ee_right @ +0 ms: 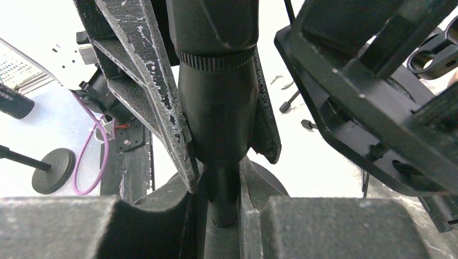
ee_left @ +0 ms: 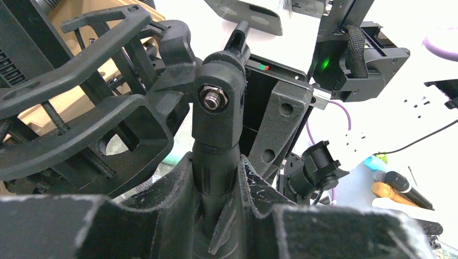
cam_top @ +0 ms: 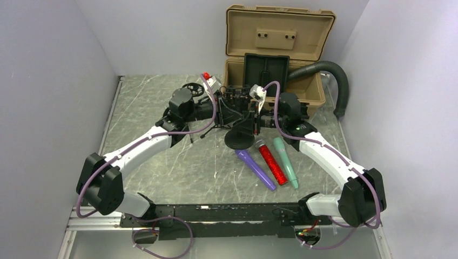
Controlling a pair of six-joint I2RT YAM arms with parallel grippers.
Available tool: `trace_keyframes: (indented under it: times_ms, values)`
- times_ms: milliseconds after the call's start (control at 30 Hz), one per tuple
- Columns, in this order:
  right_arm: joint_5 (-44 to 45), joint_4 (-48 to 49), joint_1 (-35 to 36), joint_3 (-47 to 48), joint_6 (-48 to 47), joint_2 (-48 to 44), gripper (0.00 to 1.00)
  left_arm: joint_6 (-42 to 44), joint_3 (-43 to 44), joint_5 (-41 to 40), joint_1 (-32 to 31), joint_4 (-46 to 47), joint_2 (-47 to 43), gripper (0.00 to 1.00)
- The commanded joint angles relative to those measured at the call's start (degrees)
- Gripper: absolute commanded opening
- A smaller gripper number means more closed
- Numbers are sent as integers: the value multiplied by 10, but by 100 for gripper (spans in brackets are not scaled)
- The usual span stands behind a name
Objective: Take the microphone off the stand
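microphone stand [cam_top: 240,140] before open tan case [cam_top: 281,32], black tray [cam_top: 266,67] inside

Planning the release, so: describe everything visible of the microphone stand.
The stand is matte black: a round flat base resting on the marbled table, a round post, and a swivel joint pinned by a silver nut. It stands mid-table, in front of the open tan case. The left gripper and right gripper both close on its post, left above right.

Black stand [cam_top: 239,141], upright on a round base; its pole rises between the 2 left fingers [ee_left: 173,210], bolted swivel joint [ee_left: 216,97] just above them. The microphone itself I can't make out.
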Motion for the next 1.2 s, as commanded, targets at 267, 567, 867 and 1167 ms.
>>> trace_keyframes:
  times_ms: [267, 567, 867, 1167]
  values:
    - [-8, 66, -7, 2, -10, -39, 19, -11, -10, 20, -1, 42, -36, 0]
    - [-2, 76, -13, -11, -6, -45, 46, -34, -19, 45, 4, 78, -51, 0]
    - [-1, 74, -20, -18, -9, -55, 55, -34, -29, 51, 34, 82, -76, 0]
    - [-14, 69, -30, -25, -17, -68, 79, 20, -34, 71, 65, 26, -132, 0]
